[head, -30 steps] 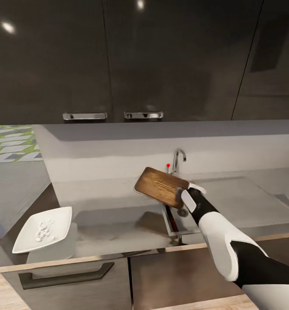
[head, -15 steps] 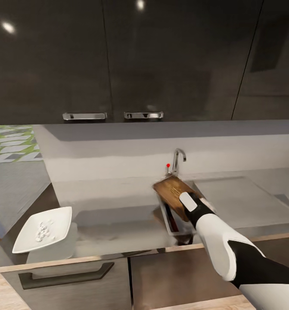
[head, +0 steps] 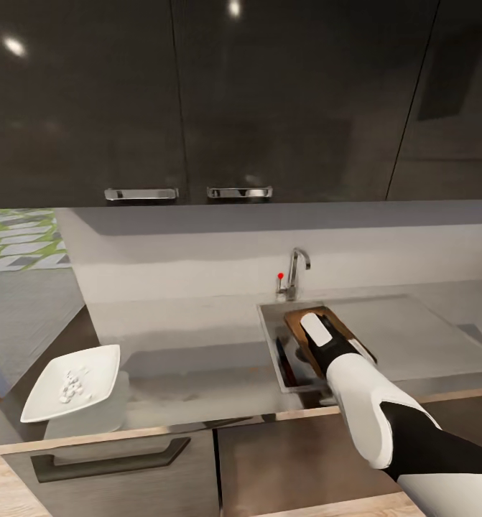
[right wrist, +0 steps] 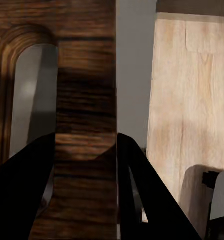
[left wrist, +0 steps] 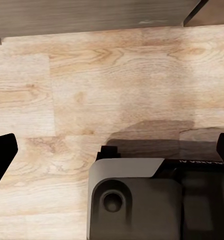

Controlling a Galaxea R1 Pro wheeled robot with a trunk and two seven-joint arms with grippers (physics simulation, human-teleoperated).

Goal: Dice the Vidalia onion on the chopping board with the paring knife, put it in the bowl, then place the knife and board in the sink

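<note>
Dark shiny cupboards (head: 197, 100) with two silver handles (head: 190, 193) hang over the long smooth grey tabletop (head: 183, 323), and a pale grey wall runs behind it. Set into the tabletop is the grey steel sink (head: 269, 316), with a chrome tap (head: 295, 271) and a small red knob (head: 280, 276) at its back edge and a flat grey drainer (head: 413, 330) beside it. The brown wooden chopping board (head: 298, 320) with dark streaks is above the sink, tilted, over its right side and the edge of the drainer. The right gripper (head: 318, 332) holds the board, and its white and black arm reaches in from the near right side. In the right wrist view the two black fingers (right wrist: 142, 190) sit close on either side of the board (right wrist: 84, 100), pinching its edge, and light wooden floor (right wrist: 192, 90) shows past it. A thin dark shape lies along the left wall inside the sink, but you cannot tell what it is. Far to the left, near the front edge of the tabletop, sits the shallow white squarish bowl (head: 72, 383) with small white bits (head: 72, 384) of diced onion in it. The bowl is well apart from the sink. In the left wrist view the left gripper (left wrist: 112, 150) points down at light wooden floor (left wrist: 117, 75), with its black fingers (left wrist: 2, 155) spread wide and nothing between them.
</note>
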